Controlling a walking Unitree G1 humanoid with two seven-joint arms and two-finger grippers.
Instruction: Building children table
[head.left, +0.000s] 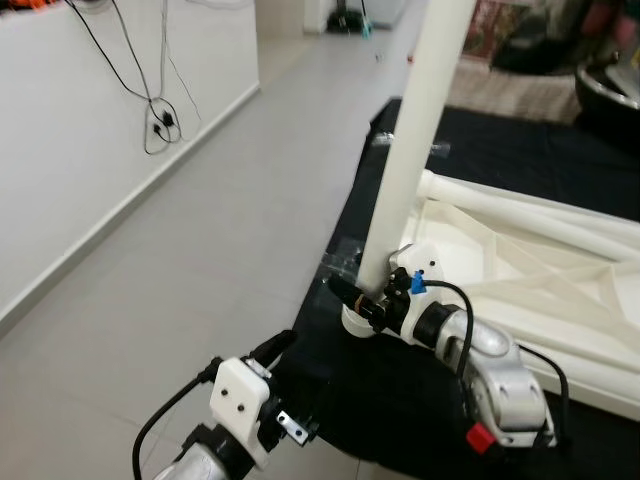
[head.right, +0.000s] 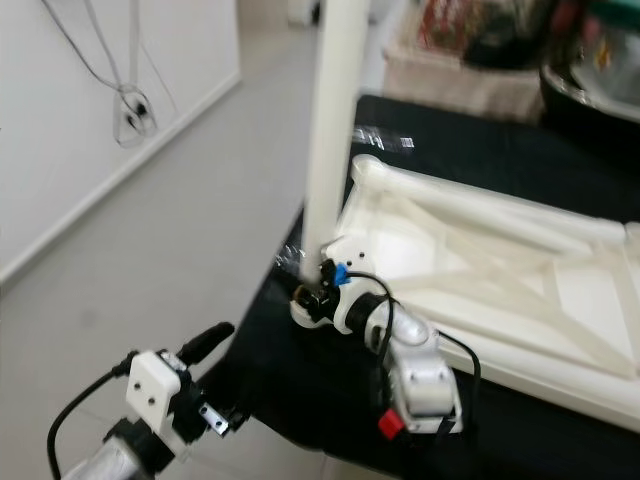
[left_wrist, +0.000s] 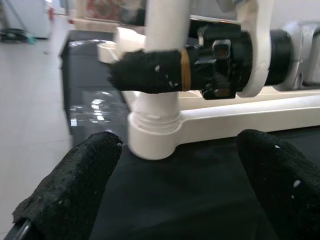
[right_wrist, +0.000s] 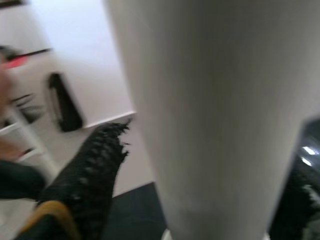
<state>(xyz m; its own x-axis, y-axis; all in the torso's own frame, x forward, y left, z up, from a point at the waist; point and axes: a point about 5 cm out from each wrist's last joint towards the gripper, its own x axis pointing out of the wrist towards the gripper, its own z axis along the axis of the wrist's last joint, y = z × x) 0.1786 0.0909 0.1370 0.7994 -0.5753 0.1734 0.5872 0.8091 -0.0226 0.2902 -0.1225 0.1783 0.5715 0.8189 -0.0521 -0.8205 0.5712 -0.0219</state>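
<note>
We see our right end effector (head.left: 368, 296) open around the leg (head.left: 412, 160), upright in the corner socket of the tabletop (head.left: 530, 270) on the black mat (head.left: 400, 400), left end effector (left_wrist: 175, 195) open nearby.

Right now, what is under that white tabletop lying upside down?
The tabletop lies on a black mat over grey floor. The right gripper is open around a white leg in its corner socket; beneath is hidden.
</note>
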